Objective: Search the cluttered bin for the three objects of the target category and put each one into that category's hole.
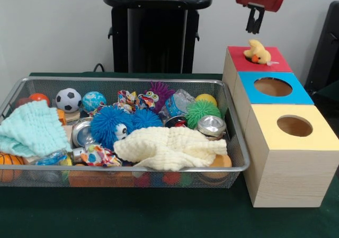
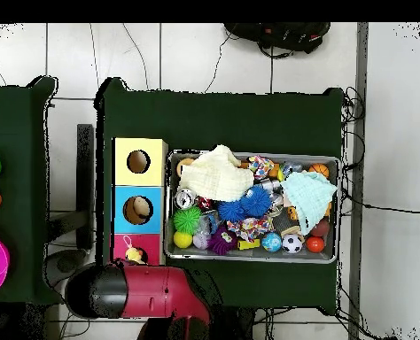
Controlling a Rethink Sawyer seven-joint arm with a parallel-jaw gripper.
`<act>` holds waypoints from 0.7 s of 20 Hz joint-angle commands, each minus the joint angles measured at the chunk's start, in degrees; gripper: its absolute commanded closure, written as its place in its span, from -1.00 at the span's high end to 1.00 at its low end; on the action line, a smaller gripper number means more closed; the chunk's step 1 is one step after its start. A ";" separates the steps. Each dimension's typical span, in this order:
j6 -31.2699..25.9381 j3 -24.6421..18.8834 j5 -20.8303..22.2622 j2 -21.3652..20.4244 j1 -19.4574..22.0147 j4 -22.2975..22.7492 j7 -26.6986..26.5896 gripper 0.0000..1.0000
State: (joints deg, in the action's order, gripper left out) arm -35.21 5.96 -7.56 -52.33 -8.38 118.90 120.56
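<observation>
Front view: a wire bin (image 1: 233, 142) is holding balls, tins and spiky toys.
Cover: a cream cloth (image 1: 169, 148) and a mint cloth (image 1: 29, 129) are lying over other things.
Duck: the yellow plush duck (image 1: 257, 52) is sitting on the red box (image 1: 265, 64).
Gripper: the claw (image 1: 255, 21) is hanging above the duck, fingers close together, gripping nothing.

Front view: low, close, across the surface, facing wire bin (image 1: 127, 126) and boxes (image 1: 280, 126). Overhead: straight down, farther (same bin (image 2: 253, 207), boxes (image 2: 139, 211)).
</observation>
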 commanded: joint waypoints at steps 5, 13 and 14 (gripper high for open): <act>8.79 -4.02 2.14 4.71 0.36 3.94 4.80 -1.00; 5.05 -1.72 1.51 4.44 -4.18 1.33 7.60 -1.00; 5.56 -1.73 1.56 4.93 -4.02 1.24 7.34 -1.00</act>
State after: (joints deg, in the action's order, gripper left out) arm -30.82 5.98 -7.58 -49.51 -11.72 119.75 120.56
